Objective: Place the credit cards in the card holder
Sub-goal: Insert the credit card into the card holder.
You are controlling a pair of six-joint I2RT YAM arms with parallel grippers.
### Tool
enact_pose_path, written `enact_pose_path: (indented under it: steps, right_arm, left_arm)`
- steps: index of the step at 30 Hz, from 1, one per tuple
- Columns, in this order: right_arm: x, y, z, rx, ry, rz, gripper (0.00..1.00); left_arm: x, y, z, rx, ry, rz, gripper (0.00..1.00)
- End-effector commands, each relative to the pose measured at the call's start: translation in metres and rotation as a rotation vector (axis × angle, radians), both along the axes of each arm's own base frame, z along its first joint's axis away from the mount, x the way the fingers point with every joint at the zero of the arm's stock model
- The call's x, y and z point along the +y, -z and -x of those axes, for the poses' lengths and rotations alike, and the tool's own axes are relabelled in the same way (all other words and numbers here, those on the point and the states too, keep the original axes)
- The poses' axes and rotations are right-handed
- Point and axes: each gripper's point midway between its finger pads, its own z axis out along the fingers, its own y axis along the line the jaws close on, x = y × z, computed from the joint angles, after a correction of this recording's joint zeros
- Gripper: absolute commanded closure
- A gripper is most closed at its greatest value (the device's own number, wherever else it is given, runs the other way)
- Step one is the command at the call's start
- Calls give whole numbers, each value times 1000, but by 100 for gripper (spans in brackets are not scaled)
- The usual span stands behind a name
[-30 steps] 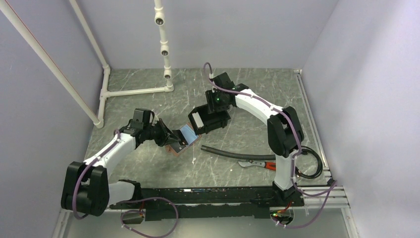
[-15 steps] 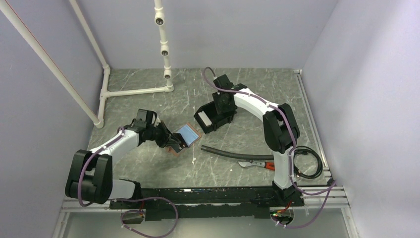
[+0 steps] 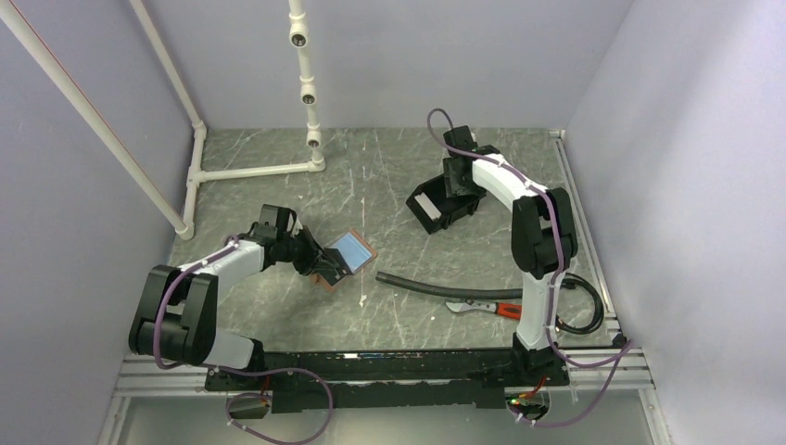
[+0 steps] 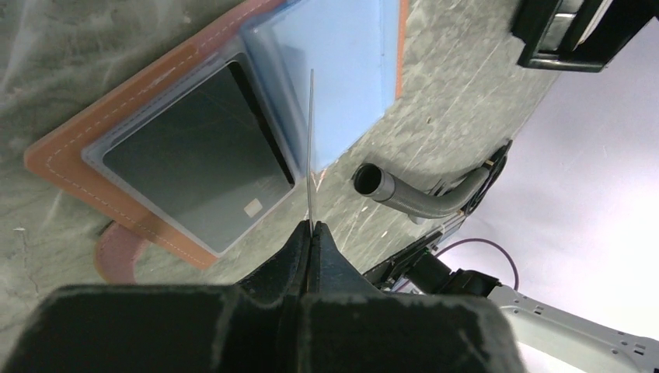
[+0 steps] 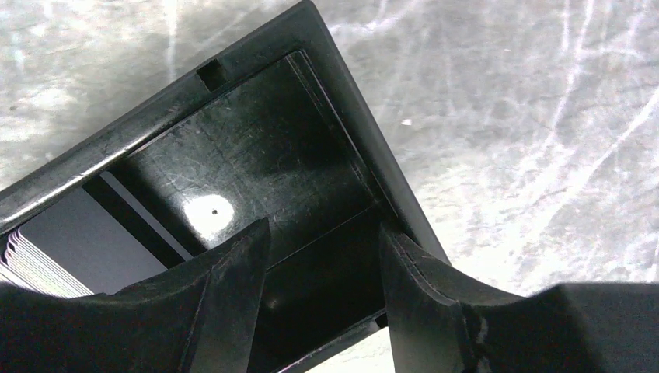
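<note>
The tan-brown card holder (image 3: pixel 326 274) lies open on the table left of centre; it also shows in the left wrist view (image 4: pixel 74 159). A dark grey card (image 4: pixel 194 163) and a light blue card (image 4: pixel 342 85) lie on it. My left gripper (image 3: pixel 318 260) is at its left edge, shut on a thin card (image 4: pixel 311 148) seen edge-on, standing over the holder. My right gripper (image 3: pixel 454 190) is at the back right, its fingers (image 5: pixel 225 295) spread apart down in the black box (image 3: pixel 443 206). A stack of cards (image 5: pixel 47 249) sits in the box's corner.
A black hose (image 3: pixel 436 288) lies right of the card holder, with red-handled pliers (image 3: pixel 482 307) and a coiled cable (image 3: pixel 579 306) beyond it. A white pipe frame (image 3: pixel 250 171) stands at the back left. Walls close in on both sides.
My right arm has swung toward the back right and the black box has moved with it, away from the card holder. My left gripper has stayed at the holder with its card.
</note>
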Motion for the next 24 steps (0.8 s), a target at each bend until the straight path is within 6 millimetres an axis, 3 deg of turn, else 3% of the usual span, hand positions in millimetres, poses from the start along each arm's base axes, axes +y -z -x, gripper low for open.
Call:
enact_pose_path:
  steps: [1,8,11,13,15,19,21,24]
  right_arm:
    - [-9,-21,-8,-42,26,21,43]
    - [34,-80,3,-146,-80,8,29]
    - [71,-102,14,-183,-183,-10,25]
    - [106,-107,24,-181,-272,-47,24]
    - [152,-104,40,-146,-398,-136,23]
    - [238,-78,79,23,-625,-424,26]
    - [265,-71,91,82,-682,-543,32]
    - [288,-60,105,146,-729,-673,42]
  left_arm:
    - [3,0,2,-74,18,-8,100]
    - [7,7,11,-112,-23,31,100]
    - [10,9,10,-156,-37,41,100]
    - [10,8,10,-174,-42,59,100]
    - [11,7,10,-193,-53,71,100]
    - [9,5,10,-224,-59,109,100]
    - [8,4,11,-236,-57,131,100]
    - [9,4,10,-258,-58,140,100]
